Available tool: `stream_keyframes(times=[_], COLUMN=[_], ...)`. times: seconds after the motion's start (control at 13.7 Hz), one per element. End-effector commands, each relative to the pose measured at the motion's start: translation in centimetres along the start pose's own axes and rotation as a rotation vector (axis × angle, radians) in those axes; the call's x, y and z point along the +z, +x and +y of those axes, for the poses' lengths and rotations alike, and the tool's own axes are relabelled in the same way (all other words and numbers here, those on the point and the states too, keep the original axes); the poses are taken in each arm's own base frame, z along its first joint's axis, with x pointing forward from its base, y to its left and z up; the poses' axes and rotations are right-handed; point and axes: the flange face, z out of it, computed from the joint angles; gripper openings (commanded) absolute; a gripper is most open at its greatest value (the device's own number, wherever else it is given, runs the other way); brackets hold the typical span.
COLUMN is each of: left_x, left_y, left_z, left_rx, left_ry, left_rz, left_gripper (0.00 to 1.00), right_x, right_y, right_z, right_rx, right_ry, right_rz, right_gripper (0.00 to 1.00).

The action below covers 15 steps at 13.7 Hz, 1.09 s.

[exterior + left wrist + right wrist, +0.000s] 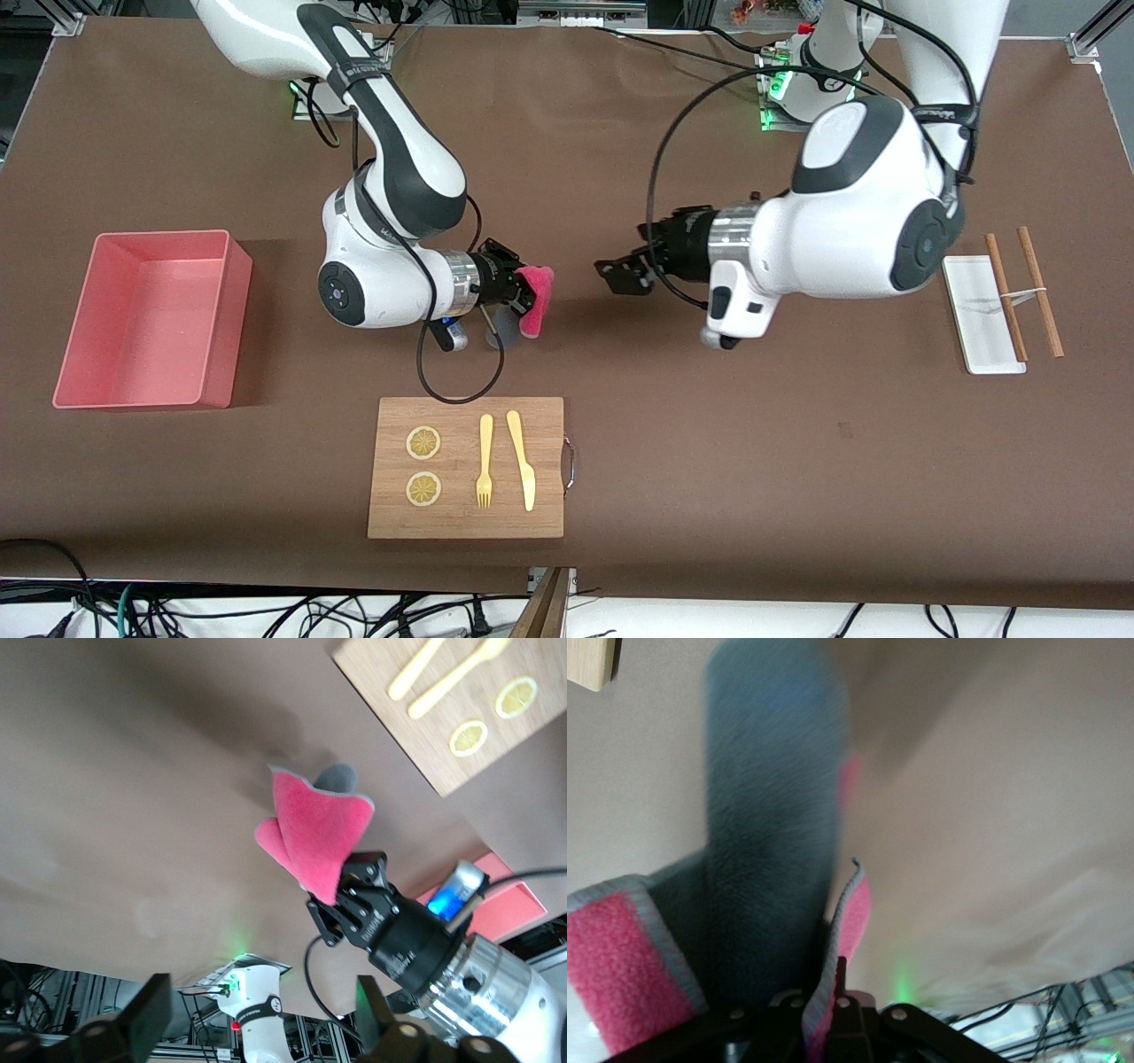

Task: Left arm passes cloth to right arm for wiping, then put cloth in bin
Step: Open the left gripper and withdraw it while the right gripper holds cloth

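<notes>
I have the cloth [536,301] in the right gripper [518,288], jaws pinched on its edge, up in the air over bare bench [709,443] between the two arm bases and the cutting board [466,467]. It hangs folded from the jaws, pink face showing toward the left gripper [620,273], grey face and stitched edge filling the right wrist view [775,842].

The left gripper hovers higher than it, just apart from the cloth, jaws spread wide with nothing between them; in the left wrist view I see its two fingertips [146,1014] flanking the scene and the cloth [319,828] clamped in the other arm's gripper [350,890].

The bin [151,319] sits at the right arm's end of the bench, well apart from the cloth. The cutting board lies nearer the front camera than both grippers and carries two lemon slices [423,443], a fork [485,461] and a knife [521,459]. At the left arm's end there is a small white tray [979,315] with two joined wooden sticks along and beside its edge.
</notes>
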Motion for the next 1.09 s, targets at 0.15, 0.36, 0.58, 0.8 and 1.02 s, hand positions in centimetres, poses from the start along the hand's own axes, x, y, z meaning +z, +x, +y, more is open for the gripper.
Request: stream_keyframes(times=[0.15, 0.36, 0.58, 0.8, 1.02], left_x=[-0.7, -2.4, -6.6, -12.3, -15.0], left_y=[-0.3, 3.1, 8.2, 6.7, 2.2], left_z=[-1.5, -3.9, -8.0, -10.7, -15.0], left_rx=[0.016, -0.043, 0.094, 0.127, 0.284], left_ry=[0.117, 0.2, 0.247, 0.267, 0.396], left_rz=[0.102, 0.148, 0.092, 0.222, 0.348], left_gripper=[1.0, 1.0, 1.0, 1.0, 1.0], right_x=[6.7, 11.0, 12.0, 11.0, 7.5], right_y=[-2.3, -1.4, 1.3, 6.5, 12.2], right_z=[0.5, 1.1, 1.7, 1.7, 2.2], right_rx=[-0.186, -0.253, -0.302, -0.332, -0.368], right_ry=[-0.174, -0.283, -0.332, -0.362, -0.366], right_rz=[0.177, 0.288, 0.303, 0.341, 0.364], right_gripper=[0.0, 0.0, 0.0, 0.0, 0.0])
